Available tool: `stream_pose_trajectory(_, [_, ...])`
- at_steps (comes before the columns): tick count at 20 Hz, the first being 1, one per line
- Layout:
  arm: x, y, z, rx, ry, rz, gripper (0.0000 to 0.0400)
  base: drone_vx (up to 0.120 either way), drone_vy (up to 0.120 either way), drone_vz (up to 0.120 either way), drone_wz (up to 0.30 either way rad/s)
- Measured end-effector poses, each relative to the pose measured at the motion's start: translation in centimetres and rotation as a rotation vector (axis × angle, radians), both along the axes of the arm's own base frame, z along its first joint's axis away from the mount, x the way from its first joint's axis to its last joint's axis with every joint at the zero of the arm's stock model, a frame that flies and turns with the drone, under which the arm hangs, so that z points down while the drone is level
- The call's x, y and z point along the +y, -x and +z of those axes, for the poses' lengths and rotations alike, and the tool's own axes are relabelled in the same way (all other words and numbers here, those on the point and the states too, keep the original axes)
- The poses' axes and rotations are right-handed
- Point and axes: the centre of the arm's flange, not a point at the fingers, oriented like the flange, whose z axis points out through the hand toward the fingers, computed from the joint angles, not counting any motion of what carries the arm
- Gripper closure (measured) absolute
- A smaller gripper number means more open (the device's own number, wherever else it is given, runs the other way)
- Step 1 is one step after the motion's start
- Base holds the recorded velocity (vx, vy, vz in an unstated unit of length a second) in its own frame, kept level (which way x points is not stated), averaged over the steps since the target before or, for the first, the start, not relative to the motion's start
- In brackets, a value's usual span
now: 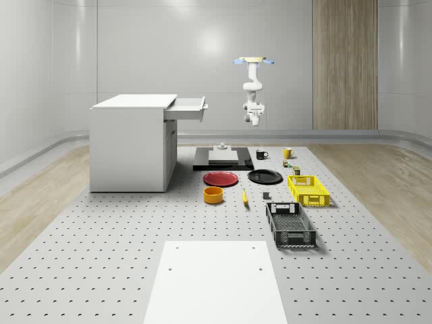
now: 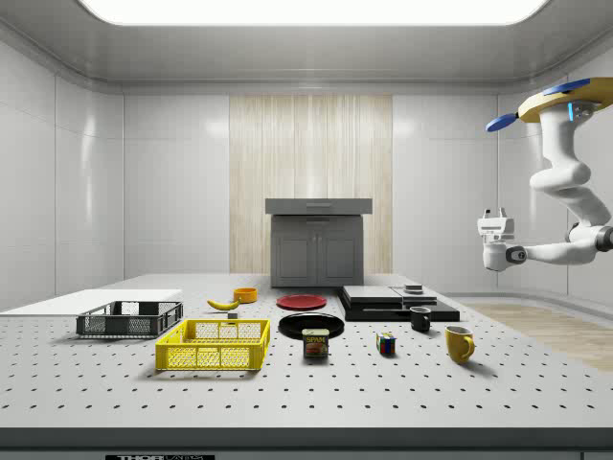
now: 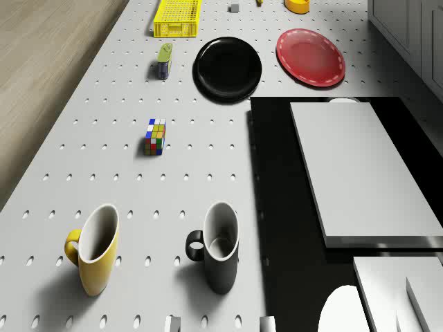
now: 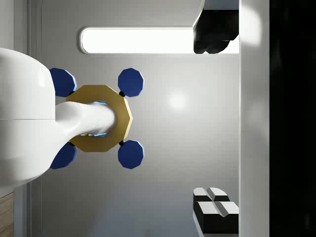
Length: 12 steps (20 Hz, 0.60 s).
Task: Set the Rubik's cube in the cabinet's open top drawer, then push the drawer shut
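The Rubik's cube (image 3: 156, 136) lies on the perforated table (image 1: 121, 236), between two mugs and a small can; it also shows as the cube (image 2: 386, 344) and the cube (image 1: 286, 163). The white cabinet (image 1: 131, 145) stands at the whole-scene view's left with its top drawer (image 1: 187, 108) pulled out. The drone (image 1: 251, 61) hovers high over the table's far end, above the mugs. My gripper (image 2: 492, 220) hangs in the air on the bent arm, far above the cube and pointing upward toward the drone (image 4: 98, 118). Its dark fingers (image 4: 213, 34) stand wide apart with nothing between them.
A yellow mug (image 3: 95, 249) and a black mug (image 3: 218, 245) stand near the cube, with the can (image 3: 163, 61) beyond. A black platform (image 1: 223, 162) bearing a grey slab, a red plate (image 1: 221, 178), a black plate (image 1: 264, 176), an orange bowl (image 1: 213, 195), a yellow basket (image 1: 308, 190) and a black basket (image 1: 291, 224) sit farther along.
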Motion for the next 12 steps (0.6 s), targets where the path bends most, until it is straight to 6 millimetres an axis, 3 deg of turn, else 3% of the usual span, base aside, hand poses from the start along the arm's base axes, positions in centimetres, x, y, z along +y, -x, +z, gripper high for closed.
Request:
stream_pose_trajectory(2, [0.0, 0.3, 1.5, -0.002, 0.0, 0.0, 0.0, 0.04, 0.08, 0.0, 0.0])
stream_pose_trajectory(12, [0.0, 0.1, 7.5, -0.009, 0.0, 0.0, 0.0, 0.12, 0.12, 0.0, 0.0])
